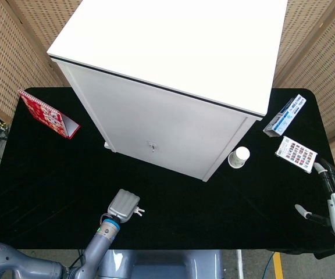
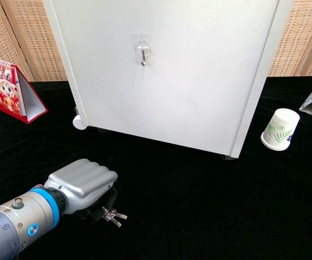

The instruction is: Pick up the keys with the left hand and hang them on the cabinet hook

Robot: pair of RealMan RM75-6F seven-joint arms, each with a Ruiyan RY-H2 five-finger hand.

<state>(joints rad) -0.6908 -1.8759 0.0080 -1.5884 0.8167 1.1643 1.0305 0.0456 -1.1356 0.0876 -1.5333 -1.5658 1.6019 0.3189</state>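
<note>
The left hand [image 2: 83, 183] is hanging low over the black surface [image 2: 210, 206], knuckles up, directly at the keys [image 2: 111, 215]. The keys are lying flat on the surface, at the near left part, just under the front edge of the hand; the key blades are sticking out toward the right, and the ring end is going under the hand into shadow. The fingers are curling downward, but their tips are hidden below the hand, so I cannot tell if they are already pinching the ring or only touching beside it.

The step in hand, I think, is the grasp. To do it well, the fingers should be closing on the ring or the key heads, not on the thin blades, and the ring should be staying free to hang below the hand, because it must go over the hook [image 2: 142, 53]. The hook is sitting low on the front of the white cabinet [image 2: 188, 81], well apart from the keys. The lift should be going slowly, since small flat keys are slipping easily on cloth.

The right hand [image 1: 334, 192] is hovering at the far right edge, fingers apart and holding nothing.
</note>
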